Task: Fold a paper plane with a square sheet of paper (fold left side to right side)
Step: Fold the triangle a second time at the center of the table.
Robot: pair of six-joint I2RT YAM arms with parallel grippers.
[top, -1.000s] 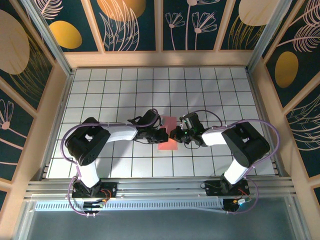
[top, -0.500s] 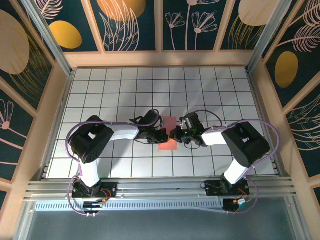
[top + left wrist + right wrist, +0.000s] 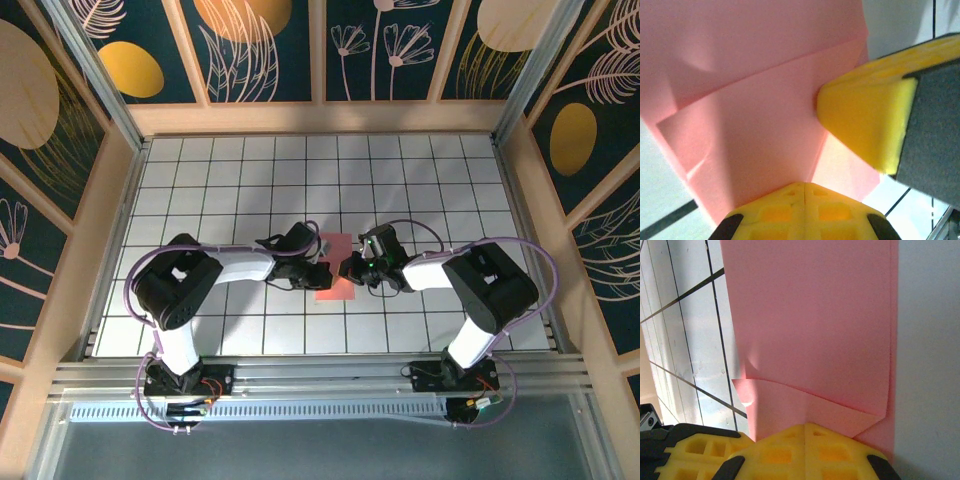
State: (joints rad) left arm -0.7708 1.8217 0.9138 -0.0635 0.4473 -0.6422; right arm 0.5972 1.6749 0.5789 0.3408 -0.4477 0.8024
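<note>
Your salmon-pink sheet of paper (image 3: 334, 290) lies folded on the white tiled table (image 3: 240, 170), about midway between the left and right edges and somewhat nearer the near edge than the far one. It sits directly between the two grippers, which meet over it from opposite sides.

From above, your left gripper (image 3: 322, 272) reaches in over the sheet's left side and your right gripper (image 3: 349, 268) over its right side. The two are close together, with the pink showing beyond them towards the far edge and towards the near edge.

On the left wrist camera, the left gripper (image 3: 804, 187) has its yellow fingers pressed together with no gap. Its tip is at the paper (image 3: 755, 75), whose layered flaps and creases spread away from it. One of the right gripper's yellow fingers (image 3: 865, 125) touches the sheet's edge just beside it.

On the right wrist camera, the right gripper (image 3: 805, 427) is likewise closed tight. Its tip is against the sheet (image 3: 810, 315), where a small overlapping flap ends. You cannot tell whether either tip pinches a layer or only presses on it.
</note>
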